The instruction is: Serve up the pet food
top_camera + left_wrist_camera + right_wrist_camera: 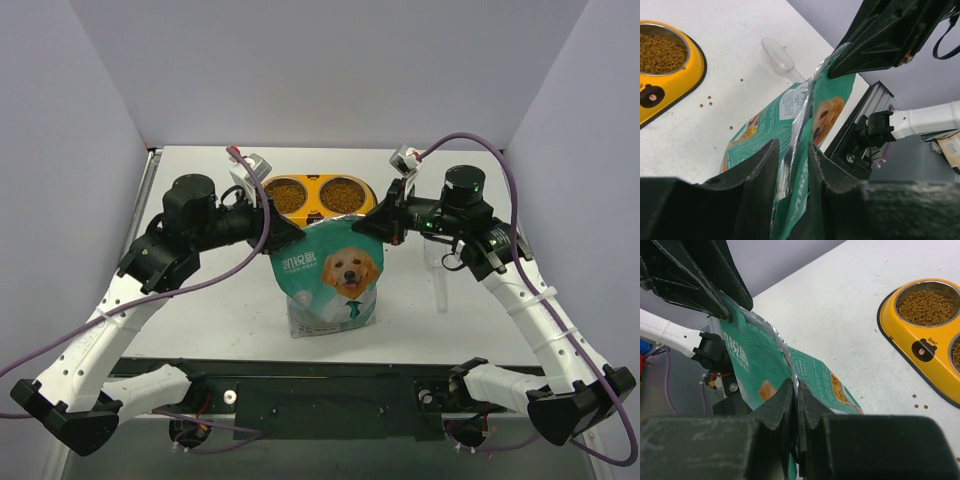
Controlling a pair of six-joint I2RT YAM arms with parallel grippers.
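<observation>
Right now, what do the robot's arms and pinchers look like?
The left arm and right arm both have white tube-like lower parts and chunky black round joints higher up. A purple cable loops along each one. The left gripper and right gripper each have two flat, matte black fingers with pointed tips.

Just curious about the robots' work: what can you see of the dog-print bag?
The bag is glossy teal and white, printed with a golden dog, silver-lined at its top edge. It stands upright on the table before the yellow feeder. The right gripper pinches that edge; the left gripper, open, straddles it.
</observation>
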